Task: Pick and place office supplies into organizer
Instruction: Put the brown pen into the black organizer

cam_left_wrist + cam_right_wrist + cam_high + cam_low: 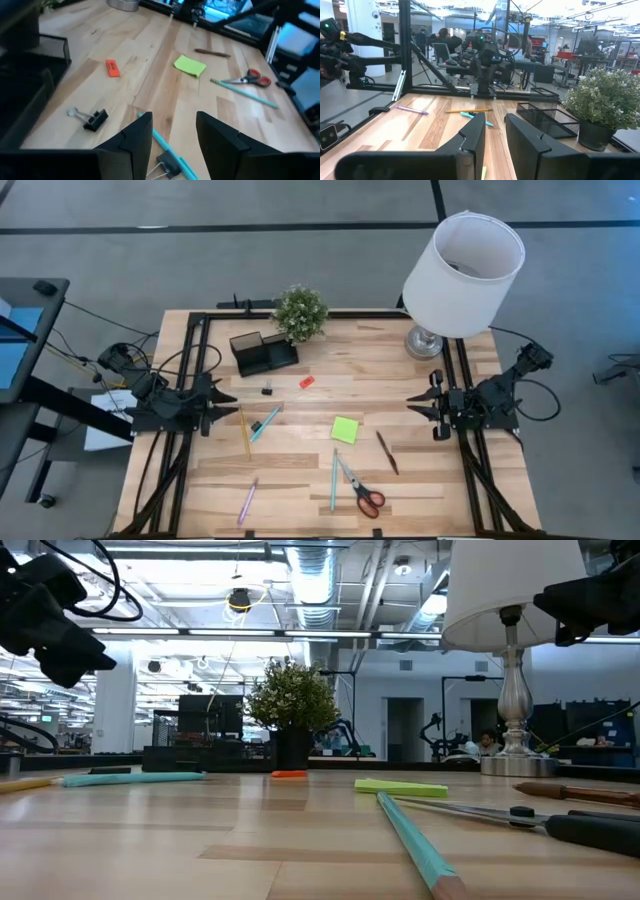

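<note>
The black mesh organizer (pixel 263 352) stands at the table's far side beside the potted plant. Loose on the wood lie a black binder clip (pixel 267 390), a red eraser (pixel 306 381), a yellow pencil (pixel 244 432), a teal pen (pixel 265 422), a lime sticky-note pad (pixel 345 430), a brown pen (pixel 387 452), a teal pencil (pixel 334 478), red-handled scissors (pixel 365 496) and a pink pen (pixel 247 500). My left gripper (pixel 226 408) hovers open at the left edge, above the teal pen (pixel 165 145). My right gripper (pixel 416 406) waits open at the right edge.
A potted plant (pixel 300 312) stands right of the organizer. A lamp with a white shade (pixel 462 272) occupies the far right corner. Black frame rails (pixel 190 360) run along both table sides. The lime sticky-note pad lies between the two grippers.
</note>
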Robot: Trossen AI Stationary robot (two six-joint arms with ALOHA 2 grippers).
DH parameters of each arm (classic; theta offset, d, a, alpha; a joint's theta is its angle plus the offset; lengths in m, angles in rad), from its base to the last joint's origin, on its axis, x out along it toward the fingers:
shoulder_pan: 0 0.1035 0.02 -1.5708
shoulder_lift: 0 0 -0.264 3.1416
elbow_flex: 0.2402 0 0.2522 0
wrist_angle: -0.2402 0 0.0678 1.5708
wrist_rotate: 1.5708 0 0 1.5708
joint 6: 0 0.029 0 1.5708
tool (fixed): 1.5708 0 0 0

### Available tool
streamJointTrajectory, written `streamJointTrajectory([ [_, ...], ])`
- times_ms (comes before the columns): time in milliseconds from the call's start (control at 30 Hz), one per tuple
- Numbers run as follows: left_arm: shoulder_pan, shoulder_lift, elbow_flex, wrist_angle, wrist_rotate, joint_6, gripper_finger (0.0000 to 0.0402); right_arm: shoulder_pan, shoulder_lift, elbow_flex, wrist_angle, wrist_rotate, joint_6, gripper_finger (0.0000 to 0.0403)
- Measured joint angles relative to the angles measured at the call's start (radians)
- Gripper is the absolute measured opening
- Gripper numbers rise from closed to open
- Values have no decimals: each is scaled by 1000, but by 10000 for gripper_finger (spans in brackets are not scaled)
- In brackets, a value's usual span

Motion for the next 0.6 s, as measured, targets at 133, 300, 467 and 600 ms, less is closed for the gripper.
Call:
streamJointTrajectory([
  [133, 0, 0, 0, 4, -33, -41, 145, 0, 0, 0, -1, 5, -178, 73],
  [300, 1, 0, 1, -7, -90, -82, 145, 0, 0, 0, 0, 2, -454, 73],
  [467, 1, 0, 1, -8, -140, -193, 145, 4, 0, 0, 19, -43, -304, 73],
  [600, 1, 0, 1, -4, -148, -255, 145, 1, 0, 0, 34, -20, -115, 73],
])
